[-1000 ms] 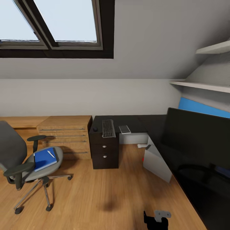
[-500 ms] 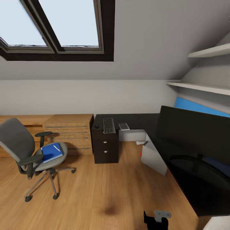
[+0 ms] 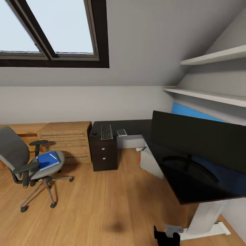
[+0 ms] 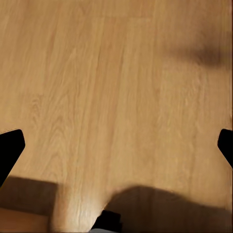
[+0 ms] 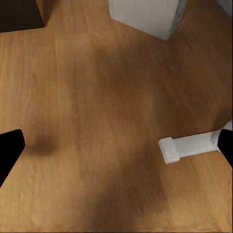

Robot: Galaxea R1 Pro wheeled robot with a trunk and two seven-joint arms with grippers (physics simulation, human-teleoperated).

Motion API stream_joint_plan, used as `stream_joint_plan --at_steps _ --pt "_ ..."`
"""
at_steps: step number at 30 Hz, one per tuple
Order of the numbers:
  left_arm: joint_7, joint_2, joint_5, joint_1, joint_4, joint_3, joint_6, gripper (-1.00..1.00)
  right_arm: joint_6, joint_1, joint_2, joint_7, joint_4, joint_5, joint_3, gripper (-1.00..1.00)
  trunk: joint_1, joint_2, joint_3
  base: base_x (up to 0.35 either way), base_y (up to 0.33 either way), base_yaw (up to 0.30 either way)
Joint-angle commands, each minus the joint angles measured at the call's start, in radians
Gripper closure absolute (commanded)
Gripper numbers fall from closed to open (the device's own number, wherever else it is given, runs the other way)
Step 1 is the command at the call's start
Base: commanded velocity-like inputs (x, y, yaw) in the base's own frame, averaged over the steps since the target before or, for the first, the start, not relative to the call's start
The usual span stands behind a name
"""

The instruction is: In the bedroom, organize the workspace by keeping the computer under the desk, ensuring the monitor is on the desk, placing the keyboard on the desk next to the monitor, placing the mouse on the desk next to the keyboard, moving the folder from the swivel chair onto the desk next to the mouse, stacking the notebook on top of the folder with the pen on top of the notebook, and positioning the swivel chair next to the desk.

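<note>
The monitor [image 3: 201, 143] stands on the near arm of the L-shaped bench [image 3: 136, 127]; its right side is cut off by the picture edge, and its ring foot [image 3: 189, 165] reads only faintly against the black top. The computer [image 3: 150, 164] sits on the floor [image 3: 102, 205] under the bench, partly hidden by the top, red light at its front edge. The keyboard [image 3: 106, 132] lies on the far arm above the drawer unit [image 3: 103, 155]; a small dark lump [image 3: 94, 133], too small to identify, lies at the far arm's left end. The swivel chair [image 3: 29, 164] stands well apart from the bench, carrying the folder [image 3: 47, 160] with the pen [image 3: 52, 156] on it; the notebook cannot be made out.

Left claw [image 4: 116, 145]: tips spread at the frame edges, released, over bare floor. Right claw [image 5: 116, 150]: likewise released; its wrist view shows the bench's white foot [image 5: 187, 148] and the computer's corner [image 5: 145, 17]
</note>
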Motion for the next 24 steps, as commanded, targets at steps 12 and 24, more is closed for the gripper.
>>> stream_joint_plan --at_steps 12,24 --pt "0.007 0.001 0.008 -0.001 0.000 -0.009 -0.006 -1.00 -0.003 -0.001 0.002 -0.005 0.002 -0.007 0.009 -1.00 -0.047 0.083 0.036 -0.281 -0.243 -0.214" --pt "0.007 0.001 0.008 -0.001 0.000 -0.010 -0.002 -1.00 -0.003 -0.001 0.002 -0.005 0.002 -0.007 0.010 -1.00 -0.093 0.167 0.074 -0.278 -0.247 -0.019"
